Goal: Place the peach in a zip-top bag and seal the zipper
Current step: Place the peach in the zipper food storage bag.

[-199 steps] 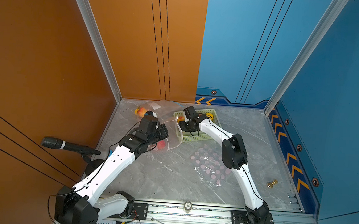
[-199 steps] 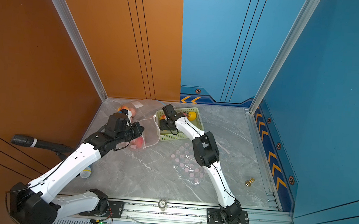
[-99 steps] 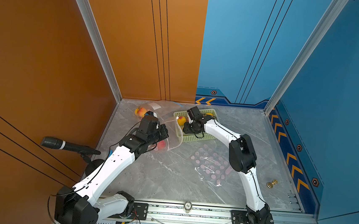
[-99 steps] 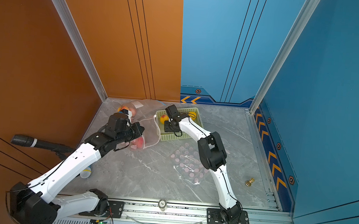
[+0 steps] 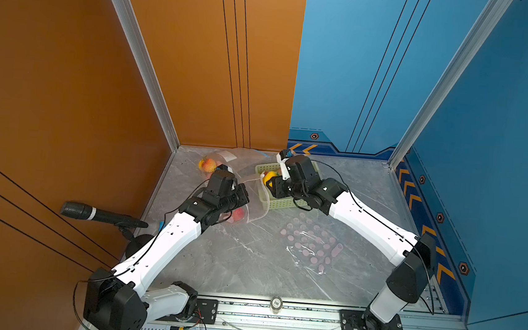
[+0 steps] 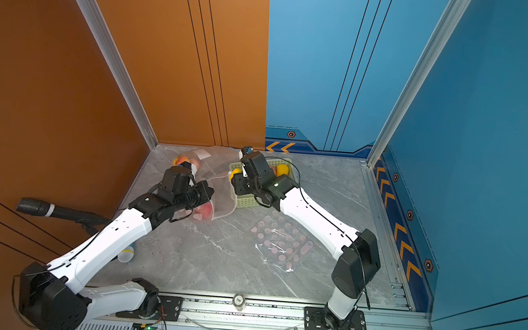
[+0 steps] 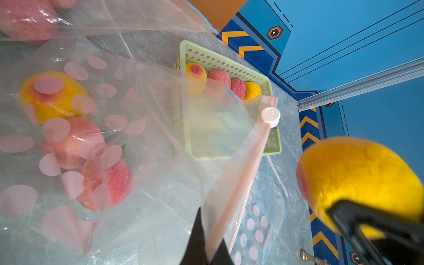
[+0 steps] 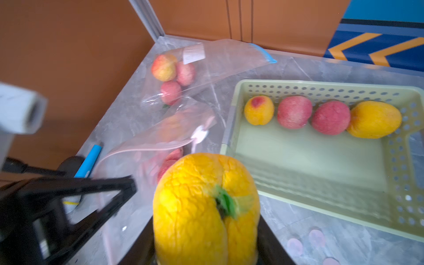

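While I monitor the cell from my remote station, I record these findings. The right gripper (image 8: 206,243) is clamped on a yellow peach (image 8: 206,206), with one finger on each side of the fruit and its green stem end facing the wrist camera. In both top views the fruit is held off the table (image 5: 248,267) at the left end of the green basket (image 5: 282,202), just beside the zip-top bag (image 7: 160,183). It is not inside the bag.

The left gripper (image 7: 210,250) is pressed together on the pink zipper strip (image 7: 243,169), pinching that edge and holding it up off the table. The slider (image 7: 271,117) sits at the far end of the strip. In the right wrist view the mouth appears parted. Three other peaches (image 7: 73,142) lie inside the bag.

Four fruits (image 8: 294,112) line one wall of the basket. A second bag (image 8: 206,66) with a blue zipper lies near the back corner and holds three more. A flat dotted bag (image 5: 311,243) lies on the table beside the right arm.
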Controlling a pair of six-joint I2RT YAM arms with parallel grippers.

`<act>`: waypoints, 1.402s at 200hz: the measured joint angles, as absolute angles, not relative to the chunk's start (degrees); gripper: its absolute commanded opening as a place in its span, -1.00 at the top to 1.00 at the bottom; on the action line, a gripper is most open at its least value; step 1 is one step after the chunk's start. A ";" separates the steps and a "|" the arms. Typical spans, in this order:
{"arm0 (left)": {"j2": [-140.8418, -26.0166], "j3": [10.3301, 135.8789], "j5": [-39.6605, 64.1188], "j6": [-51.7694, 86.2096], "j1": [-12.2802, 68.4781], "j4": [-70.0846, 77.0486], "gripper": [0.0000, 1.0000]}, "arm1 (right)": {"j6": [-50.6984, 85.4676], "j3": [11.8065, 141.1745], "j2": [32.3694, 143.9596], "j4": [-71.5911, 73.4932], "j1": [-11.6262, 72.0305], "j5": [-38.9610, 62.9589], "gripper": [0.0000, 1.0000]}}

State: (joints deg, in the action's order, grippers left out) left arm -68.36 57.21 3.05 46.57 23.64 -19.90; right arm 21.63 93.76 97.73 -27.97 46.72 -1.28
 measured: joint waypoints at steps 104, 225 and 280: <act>-68.34 57.21 3.20 46.57 23.68 -19.88 1.00 | 20.25 101.32 111.18 -31.05 51.05 -4.36 0.23; -66.85 57.21 3.16 46.59 23.68 -19.88 1.00 | 18.11 109.56 115.72 -32.62 50.09 -4.75 -0.51; -66.81 57.21 3.16 46.96 23.68 -19.18 1.00 | 17.80 105.75 112.07 -32.95 50.17 -4.27 -0.45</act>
